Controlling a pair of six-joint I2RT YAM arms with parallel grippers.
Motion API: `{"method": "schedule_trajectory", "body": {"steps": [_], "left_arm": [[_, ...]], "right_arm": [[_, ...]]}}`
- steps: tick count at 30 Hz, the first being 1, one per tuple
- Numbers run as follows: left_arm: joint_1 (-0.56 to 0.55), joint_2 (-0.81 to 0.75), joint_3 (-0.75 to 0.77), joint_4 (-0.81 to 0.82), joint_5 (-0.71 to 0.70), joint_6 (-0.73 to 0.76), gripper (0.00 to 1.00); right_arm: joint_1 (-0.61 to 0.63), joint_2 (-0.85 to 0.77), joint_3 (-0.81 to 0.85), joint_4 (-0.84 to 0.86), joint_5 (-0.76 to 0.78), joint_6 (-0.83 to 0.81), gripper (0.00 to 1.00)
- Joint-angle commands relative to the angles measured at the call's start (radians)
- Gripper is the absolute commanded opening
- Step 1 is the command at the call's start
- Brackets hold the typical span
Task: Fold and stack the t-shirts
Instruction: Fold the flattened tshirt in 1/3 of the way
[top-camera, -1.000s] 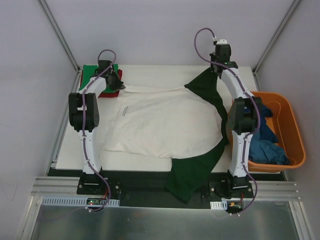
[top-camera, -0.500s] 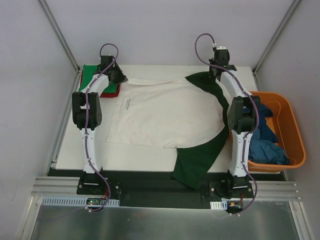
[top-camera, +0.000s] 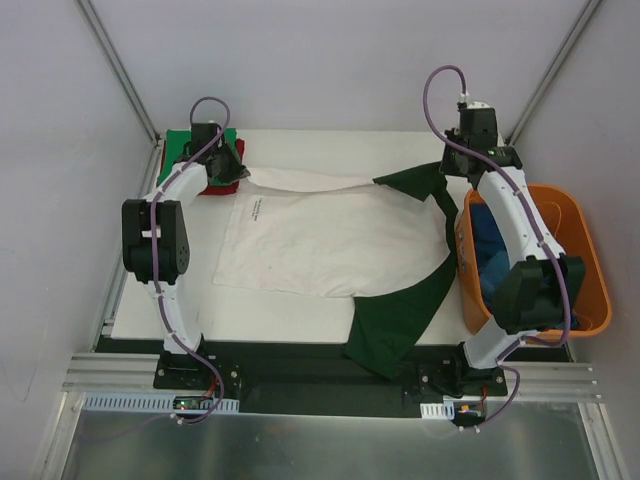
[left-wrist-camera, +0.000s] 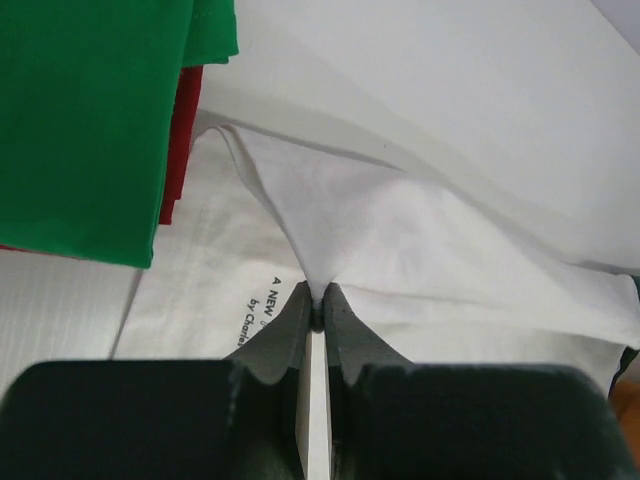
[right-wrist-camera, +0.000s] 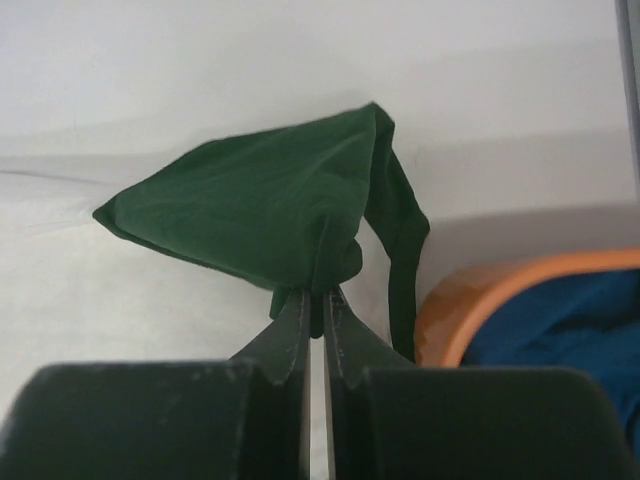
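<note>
Setting: a white surface seen from above, with two robot arms mounted at its near edge.

White shirt: spread mostly flat across the middle of the surface. It has dark green sleeves on its right side. A small black print sits near its left edge.

Left end effector: closed tight on a pinch of white cloth at the shirt's far left corner. The cloth rises to the jaws in a small tent, with creases fanning out from the pinch.

Right end effector: clamped on the bunched tip of the far sleeve. The sleeve is lifted off the surface into a dark green peak. It is close to the rim of the tub.

Near sleeve: lies loose at the shirt's near right corner and hangs over the near edge of the surface.

Green shirt: folded flat in the far left corner, just beside the left end effector.

Red shirt: under the green one, showing only as a strip along the green shirt's edge.

Tub: orange plastic, standing on the right side of the surface beside the right arm.

Blue shirt: crumpled inside the tub and partly hidden by the right arm.
</note>
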Motion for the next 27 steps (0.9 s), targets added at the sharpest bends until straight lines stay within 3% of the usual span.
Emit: {"method": "schedule_trajectory", "body": {"steps": [1,8,17,27], "left_arm": [[0.007,-0.096,-0.06,0.035,-0.021,0.039,0.0],[0.053,-0.148,-0.123,0.011,0.057,0.059,0.0],[0.064,-0.14,-0.12,-0.111,0.022,0.105,0.0],[0.065,-0.114,-0.131,-0.17,-0.007,0.123,0.0]], "right_arm": [[0.007,-0.086,-0.077,-0.147,0.016,0.028,0.0],[0.007,-0.132,-0.12,-0.282,0.022,0.015,0.01],[0.018,-0.143,-0.15,-0.464,0.013,0.048,0.01],[0.067,-0.091,-0.206,-0.559,0.02,0.091,0.03]]}}
